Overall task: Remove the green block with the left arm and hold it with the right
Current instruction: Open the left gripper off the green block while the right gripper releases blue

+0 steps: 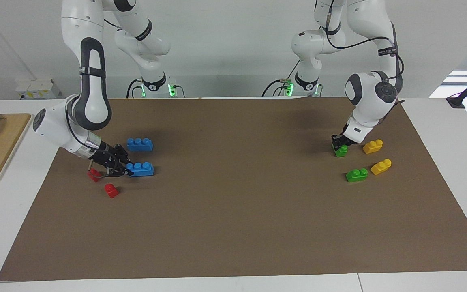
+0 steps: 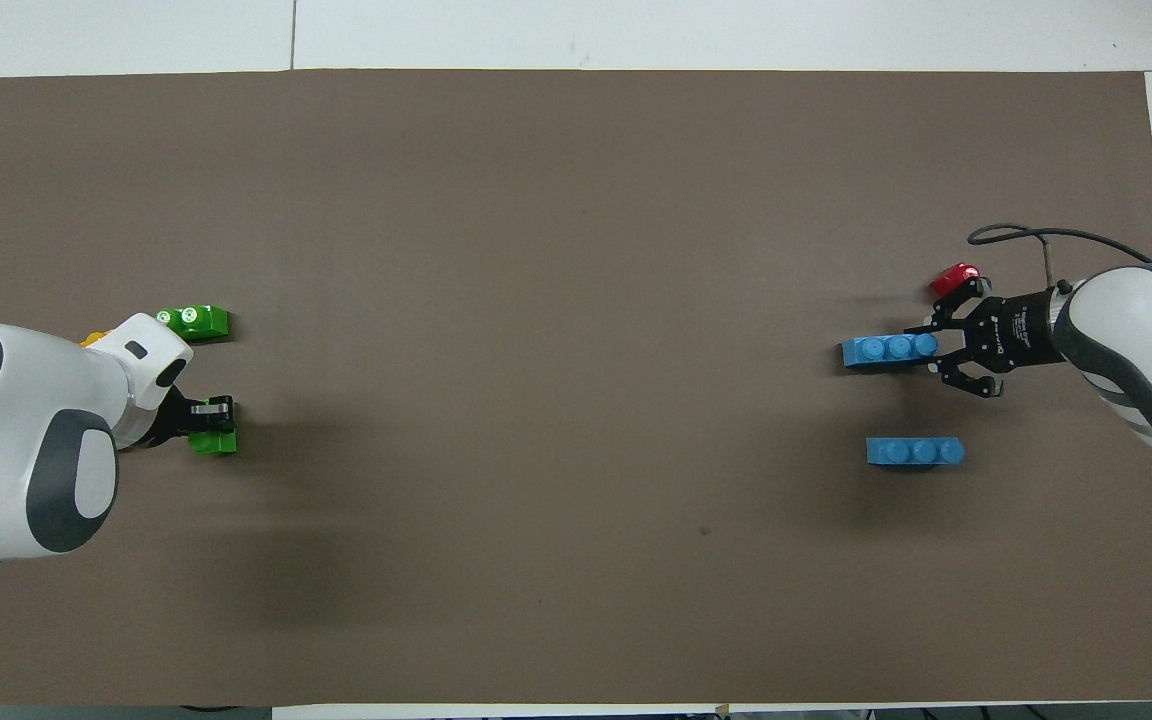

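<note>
The left gripper [image 1: 341, 145] is set down on the green block [image 1: 342, 151], which lies on the brown mat [image 1: 233, 227] toward the left arm's end, beside a yellow brick [image 1: 373, 146]; its fingers appear pressed against the block, though a firm pinch cannot be confirmed. The right gripper [image 1: 125, 167] is seen spread around the end of a blue brick [image 1: 141, 169], near a red piece [image 1: 94, 174]. A slip could be caused by the shallow hold, or the blue brick could be dragged.

No readable text, labels or numbers anywhere. Black band on the left arm [image 1: 387, 52] carries small white print, illegible. Blocks, mat [image 1: 233, 211] and table are unmarked.
</note>
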